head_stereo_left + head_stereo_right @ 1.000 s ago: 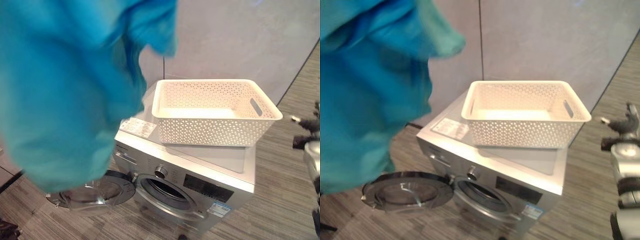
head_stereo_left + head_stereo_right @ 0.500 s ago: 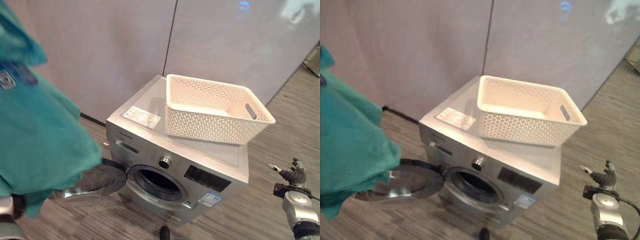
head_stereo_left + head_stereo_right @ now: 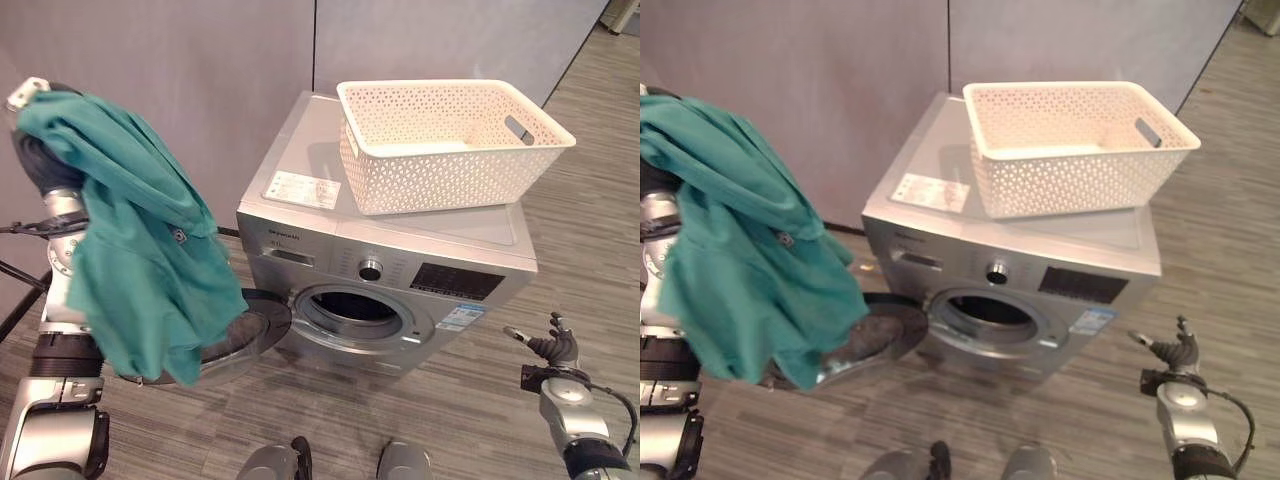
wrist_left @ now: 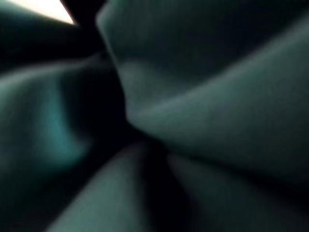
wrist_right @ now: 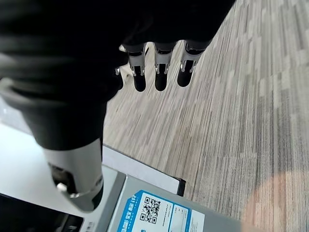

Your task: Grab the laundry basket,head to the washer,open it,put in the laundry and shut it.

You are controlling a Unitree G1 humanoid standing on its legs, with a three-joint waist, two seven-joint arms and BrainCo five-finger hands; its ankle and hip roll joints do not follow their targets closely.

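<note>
Already the washing machine (image 3: 400, 270) stands with its round door (image 3: 245, 335) swung open, and the white laundry basket (image 3: 450, 140) sits empty on top. The teal garment (image 3: 150, 260) drapes over the left robot hand, fingers hidden, beside the door; loading and shutting remain. The right robot hand (image 3: 552, 350) idles, fingers relaxed.

- A white printed label (image 3: 302, 189) lies on the lid of the washing machine (image 3: 420, 228), upper middle of the frame; its print is too small to read.
- A blue-and-white sticker (image 5: 155, 211) with a QR code sits on the washer's front panel, lower middle of the right wrist view; its wording is illegible.
</note>
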